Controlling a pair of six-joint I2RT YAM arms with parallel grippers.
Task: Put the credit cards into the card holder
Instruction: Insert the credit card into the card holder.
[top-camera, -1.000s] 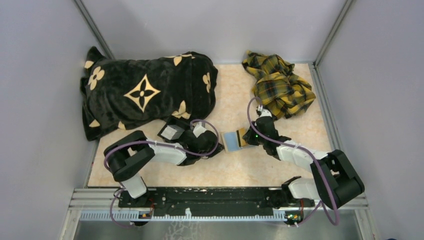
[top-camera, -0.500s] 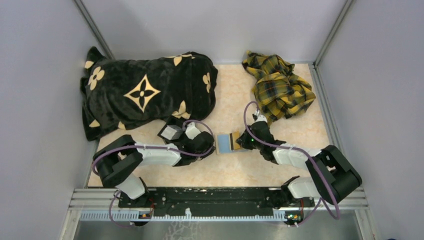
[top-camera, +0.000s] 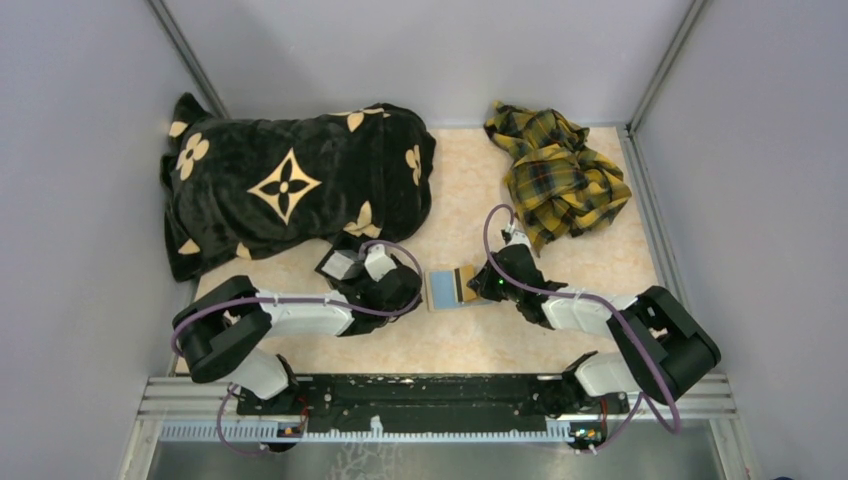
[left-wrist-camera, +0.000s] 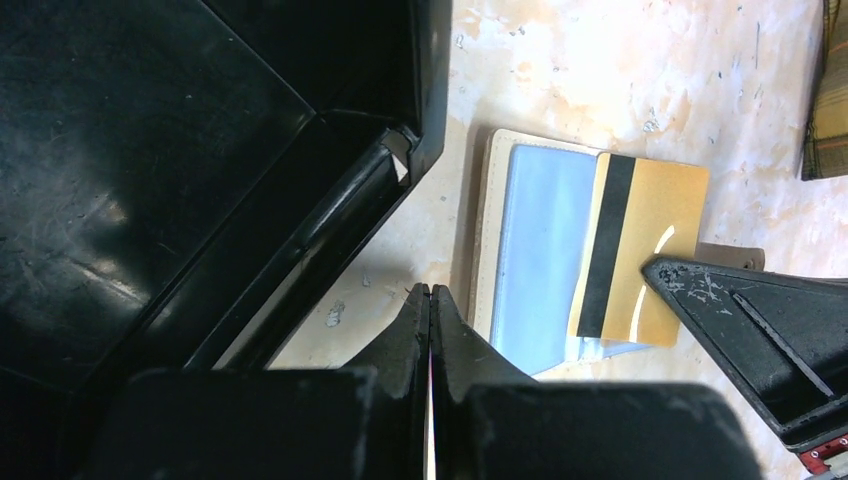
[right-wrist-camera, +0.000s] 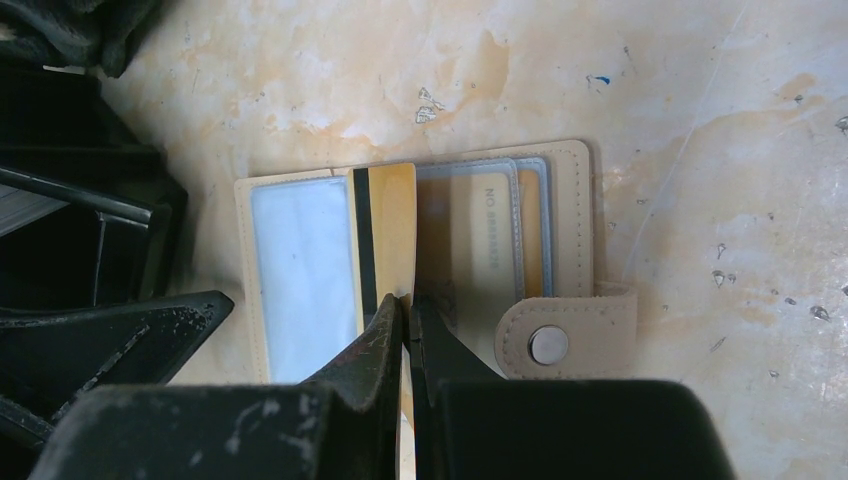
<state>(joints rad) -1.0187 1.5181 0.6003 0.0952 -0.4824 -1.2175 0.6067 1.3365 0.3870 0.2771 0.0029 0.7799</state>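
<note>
Tan card holder (right-wrist-camera: 565, 200) lies open flat between both low, inward-reaching arms | right gripper (right-wrist-camera: 405, 310) pinches gold card (right-wrist-camera: 385, 215) over its middle | left gripper (left-wrist-camera: 430, 300) clenched empty near its edge, beside black tray (left-wrist-camera: 150, 150)

We count one card holder (right-wrist-camera: 572, 215), one gold striped card (right-wrist-camera: 387, 225), one printed card (right-wrist-camera: 488, 240) pocketed inside, one black tray (left-wrist-camera: 150, 150), one flowered black blanket (top-camera: 290, 185) and one plaid cloth (top-camera: 560, 170).
</note>
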